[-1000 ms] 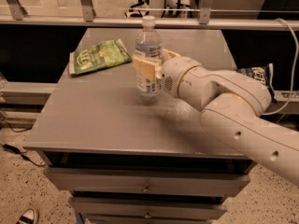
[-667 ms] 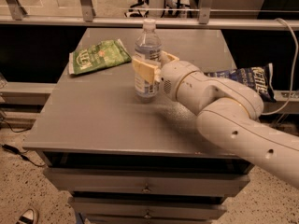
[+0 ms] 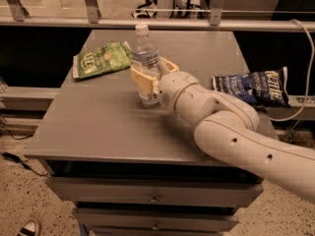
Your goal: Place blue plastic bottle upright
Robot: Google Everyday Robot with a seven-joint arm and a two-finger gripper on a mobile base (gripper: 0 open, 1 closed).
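The blue plastic bottle (image 3: 146, 58) stands upright near the middle of the grey table (image 3: 98, 127), white cap on top and base on the surface. My gripper (image 3: 153, 76) reaches in from the right and is shut on the bottle's lower body. One tan finger (image 3: 141, 81) crosses in front of the bottle and the other (image 3: 170, 65) sits behind it. The white arm (image 3: 221, 122) runs off to the lower right.
A green chip bag (image 3: 101, 59) lies flat at the table's back left. A dark blue chip bag (image 3: 253, 86) lies at the right edge. A metal rail (image 3: 157, 22) runs behind the table. Drawers (image 3: 152, 198) sit below the tabletop.
The arm has swung left with the bottle, which moved a little left and stays upright. The dark blue chip bag, hidden behind the arm a second ago, now shows.
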